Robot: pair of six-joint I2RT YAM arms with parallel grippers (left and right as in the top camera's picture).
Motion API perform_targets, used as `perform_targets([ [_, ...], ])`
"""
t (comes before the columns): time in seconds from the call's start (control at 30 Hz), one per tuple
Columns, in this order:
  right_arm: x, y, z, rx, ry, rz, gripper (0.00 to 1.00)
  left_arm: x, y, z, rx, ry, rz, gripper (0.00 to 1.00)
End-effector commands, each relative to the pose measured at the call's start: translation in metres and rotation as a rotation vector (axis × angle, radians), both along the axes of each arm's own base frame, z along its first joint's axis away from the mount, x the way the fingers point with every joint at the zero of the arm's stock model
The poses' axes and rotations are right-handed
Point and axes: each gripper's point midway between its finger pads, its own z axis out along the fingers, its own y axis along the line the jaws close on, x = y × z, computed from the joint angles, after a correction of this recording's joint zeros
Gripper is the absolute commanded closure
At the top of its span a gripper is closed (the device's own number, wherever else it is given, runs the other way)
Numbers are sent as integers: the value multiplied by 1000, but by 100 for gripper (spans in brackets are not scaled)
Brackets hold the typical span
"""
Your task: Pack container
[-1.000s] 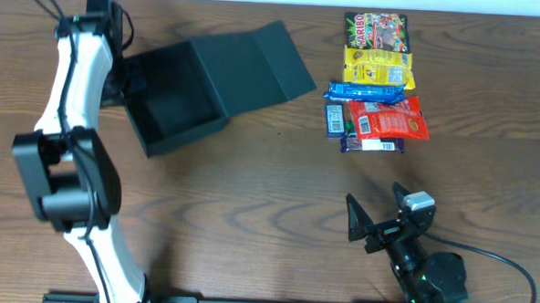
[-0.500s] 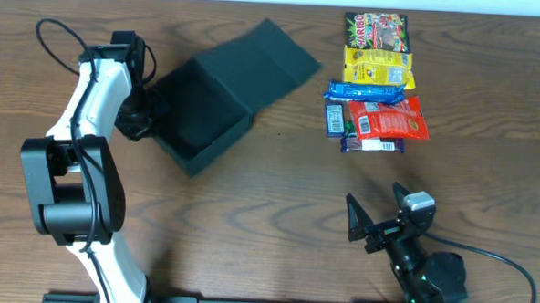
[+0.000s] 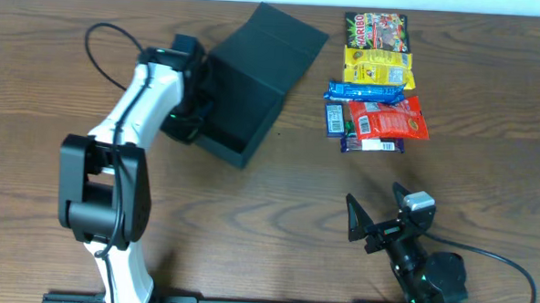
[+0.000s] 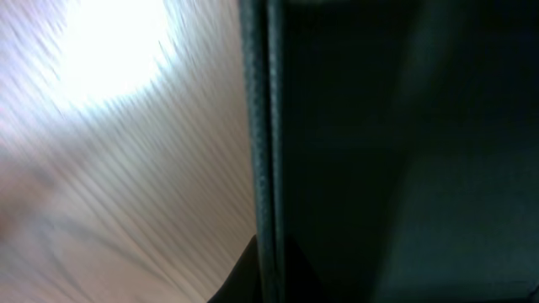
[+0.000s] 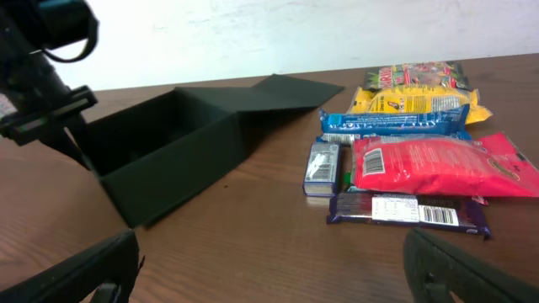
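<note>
Two hands are in view. Nearest, the right hand (image 3: 375, 206) sits well above the table (image 3: 277, 188), fingers spread and holding nothing. Farther back, the left hand (image 3: 188, 111) pinches the left wall of the container (image 3: 254, 87), which stands open with its flap raised, left of the snack packets (image 3: 375, 83).

Left claw (image 3: 191, 112) clamped, right claw (image 3: 374, 200) spread open.

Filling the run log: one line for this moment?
left gripper: clamps box wall; right gripper: open, empty; box: lid open; snacks: unpacked
</note>
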Motion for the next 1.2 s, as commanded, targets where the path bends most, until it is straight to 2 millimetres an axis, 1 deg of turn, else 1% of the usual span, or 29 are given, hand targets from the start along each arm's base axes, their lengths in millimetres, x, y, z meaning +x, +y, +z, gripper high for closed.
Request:
perform_targets([
  [0.0,-1,2,-3,0,3,8,1,-3,-16,9,-6,-4,176,94],
  [0.13,-1,2,-2,0,3,8,1,-7,-31,9,-5,6,285,94],
  [0.3,-1,2,-2,0,3,8,1,-7,-55,9,-19,-20,291,94],
  [0.43,-1,2,-3,0,3,8,1,-14,-73,10,-53,9,359,94],
  [0.57,-1,2,-2,0,3,8,1,-19,-86,11,-91,43,431,94],
  [0.73,-1,2,-2,0,3,8,1,-20,-102,13,-159,65,429,94],
  [0.9,-1,2,-3,0,3,8,1,-24,-113,14,-176,72,417,94],
  [0.93,-1,2,-2,0,3,8,1,-25,-114,14,-177,73,413,86],
  [0.97,-1,2,-2,0,3,8,1,-25,-114,14,-176,72,408,75],
  [1.0,-1,2,-2,0,3,8,1,-25,-115,14,-177,68,385,56],
  [1.03,-1,2,-2,0,3,8,1,-25,-115,14,-179,65,363,34],
  [1.07,-1,2,-2,0,3,8,1,-25,-115,14,-180,60,333,17],
  [1.1,-1,2,-3,0,3,8,1,-25,-115,14,-183,55,300,5],
  [1.17,-1,2,-2,0,3,8,1,-24,-118,15,-201,39,222,5],
])
